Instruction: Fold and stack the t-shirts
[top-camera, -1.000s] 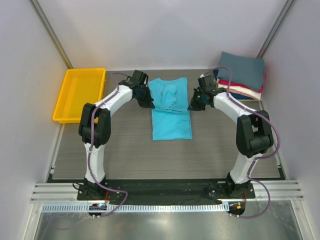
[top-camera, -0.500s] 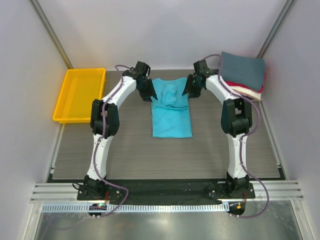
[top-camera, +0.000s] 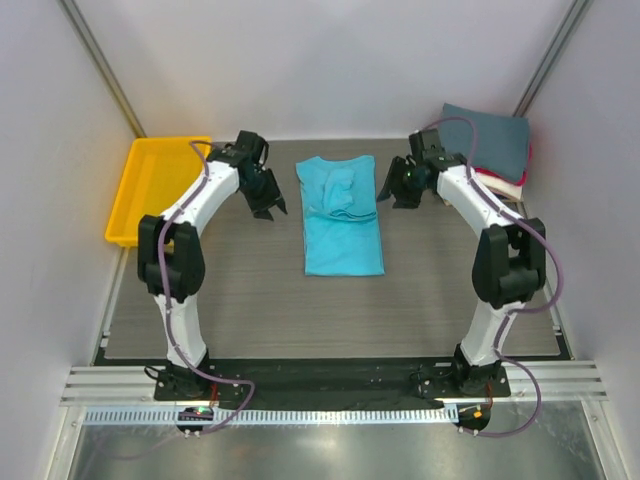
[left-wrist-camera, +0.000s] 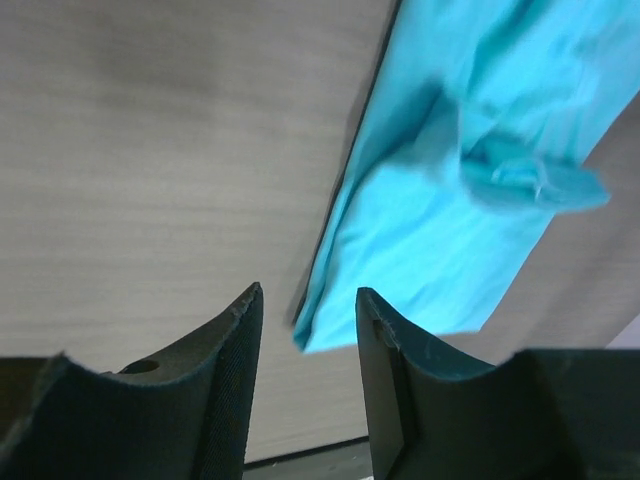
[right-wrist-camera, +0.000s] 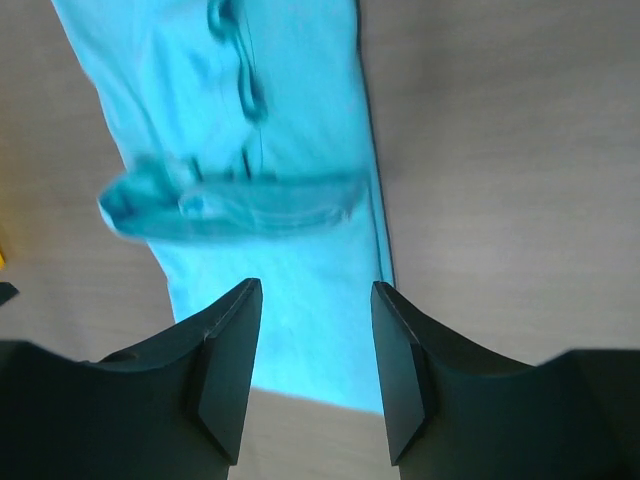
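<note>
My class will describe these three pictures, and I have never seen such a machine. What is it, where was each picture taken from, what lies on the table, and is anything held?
These are two robot arms bolted at the near edge of a table. The wide picture looks down from above; the other two come from a camera on each wrist. A turquoise t-shirt lies partly folded between the arms, a yellow tray far left, a stack of folded shirts far right. The left claw and right claw are both open, holding nothing.
</note>
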